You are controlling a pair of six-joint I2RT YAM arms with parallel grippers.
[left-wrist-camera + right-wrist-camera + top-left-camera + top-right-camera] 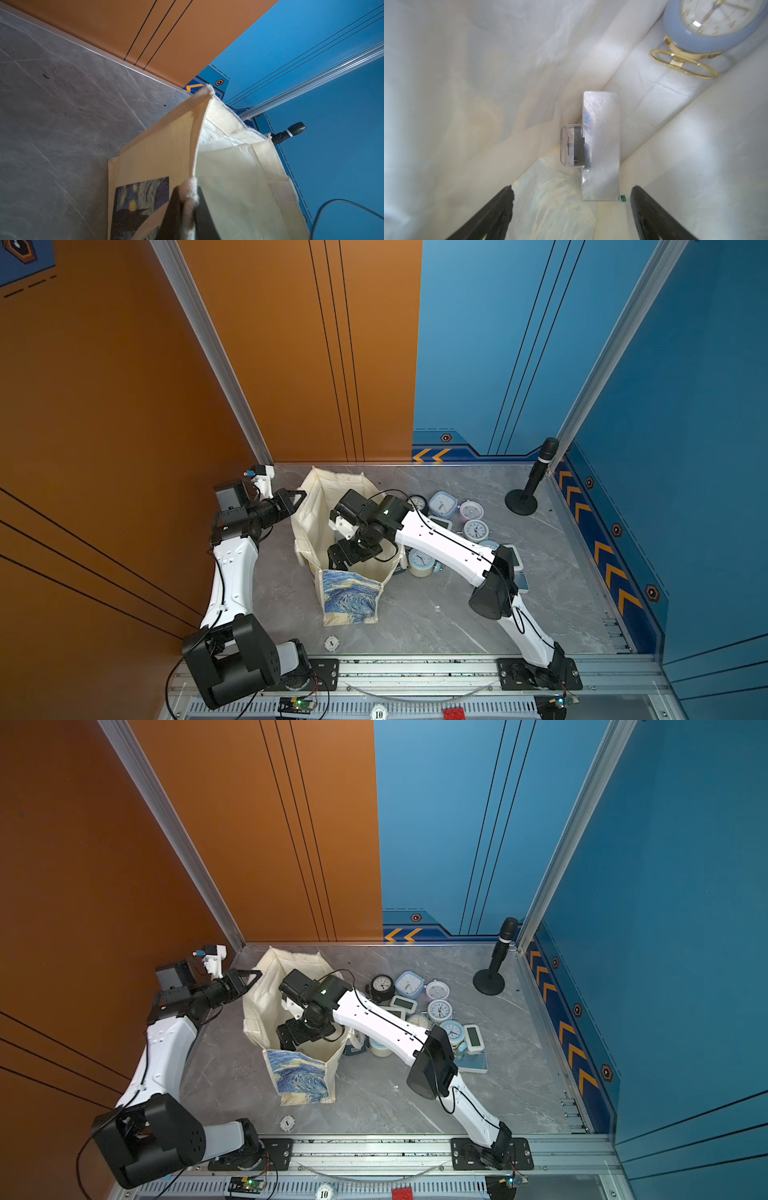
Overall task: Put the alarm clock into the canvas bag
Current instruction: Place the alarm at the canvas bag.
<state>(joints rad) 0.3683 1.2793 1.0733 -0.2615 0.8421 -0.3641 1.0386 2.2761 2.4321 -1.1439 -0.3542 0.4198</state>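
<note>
The cream canvas bag [351, 597] with a blue swirl print stands open in both top views [301, 1077]. My left gripper [300, 494] [188, 207] is shut on the bag's fuzzy rim [188, 187] and holds that side up. My right gripper [338, 562] [571, 207] reaches down inside the bag and is open, its black fingers [500, 212] wide apart with nothing between them. On the bag's white lining [467, 83] lies a silver rectangular alarm clock [601, 145], just beyond the fingertips. A round blue alarm clock [712, 27] with a gold stand rests farther in.
Several more clocks [461, 518] lie heaped on the grey table right of the bag, partly under my right arm. A black microphone on a round stand [534, 485] is at the back right corner. A small white disc [331, 643] lies near the front edge.
</note>
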